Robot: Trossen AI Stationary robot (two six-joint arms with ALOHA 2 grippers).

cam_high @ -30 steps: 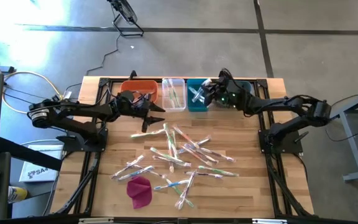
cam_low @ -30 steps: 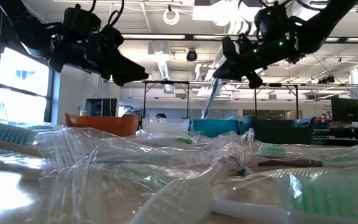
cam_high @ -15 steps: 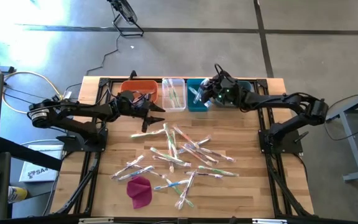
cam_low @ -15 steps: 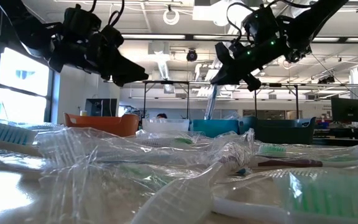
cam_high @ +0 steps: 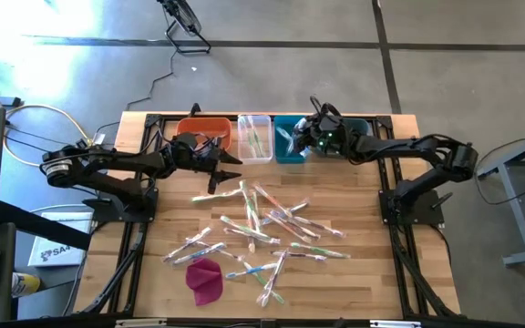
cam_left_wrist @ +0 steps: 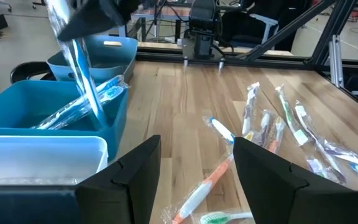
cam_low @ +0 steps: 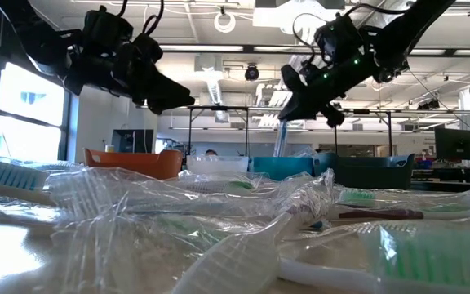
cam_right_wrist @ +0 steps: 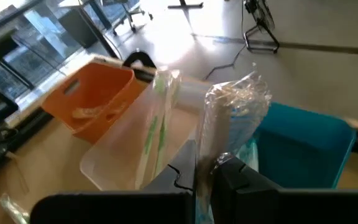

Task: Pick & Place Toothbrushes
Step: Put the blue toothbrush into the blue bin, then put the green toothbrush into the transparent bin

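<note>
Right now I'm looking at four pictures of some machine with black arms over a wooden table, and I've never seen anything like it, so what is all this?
It is a robot with two dark arms, each ending in a two-finger claw. One picture looks straight down on the table, one looks level across its top, and two come from cameras on the wrists.

Wrapped toothbrushes lie scattered on the wood, with a magenta cloth near them. Along the far edge stand an orange bin, a clear bin and a teal bin.

The right claw is shut on one wrapped toothbrush, which hangs over the teal bin. The left claw is open and empty, waiting in front of the orange bin.
</note>
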